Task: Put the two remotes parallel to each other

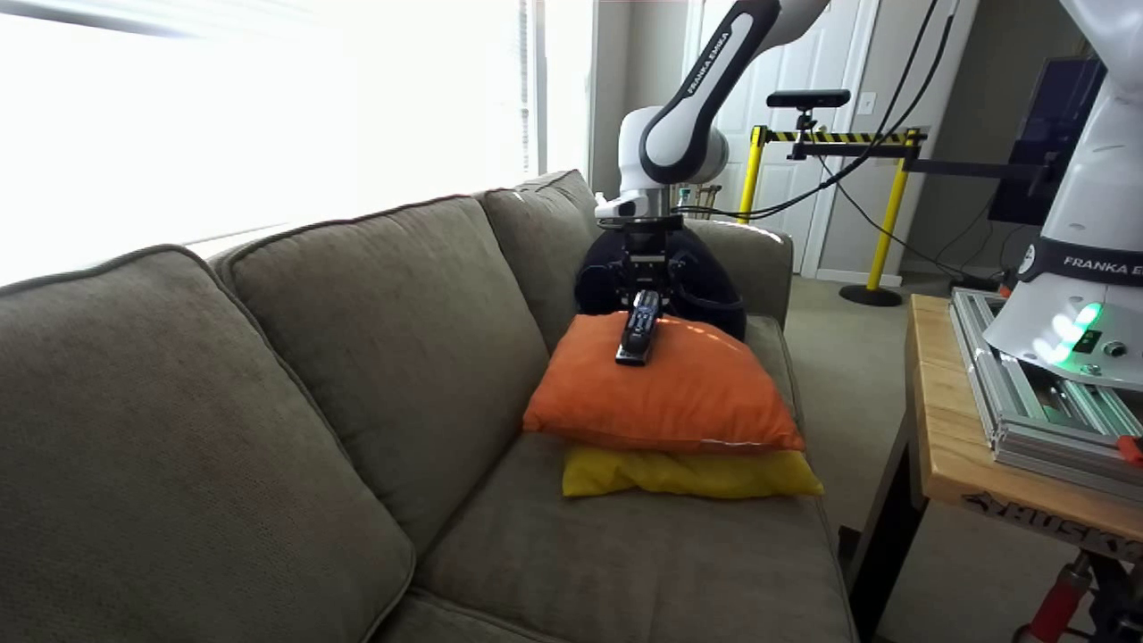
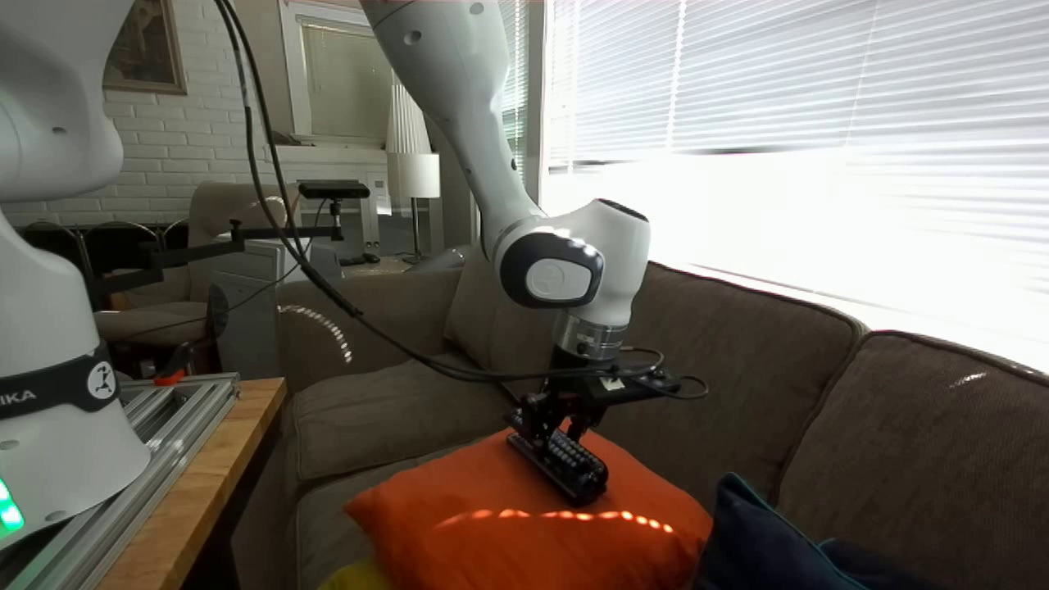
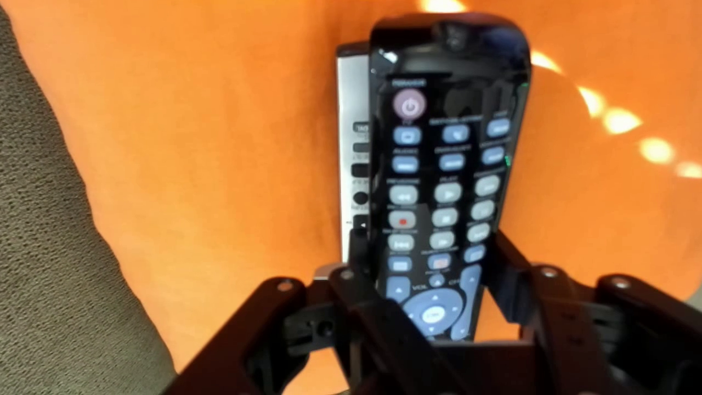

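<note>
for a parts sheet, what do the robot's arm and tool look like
The arm is white and rounded, with black bands, FRANKA EMIKA lettering and a green light low down. Black cables hang alongside. The tool is black, with jointed fingers and round screws.

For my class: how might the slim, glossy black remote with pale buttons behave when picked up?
The black remote is probably stiff, given its straight, hard-looking body. Its glossy face suggests it could slip. Its oblong, broad-faced shape makes rolling unlikely.
</note>
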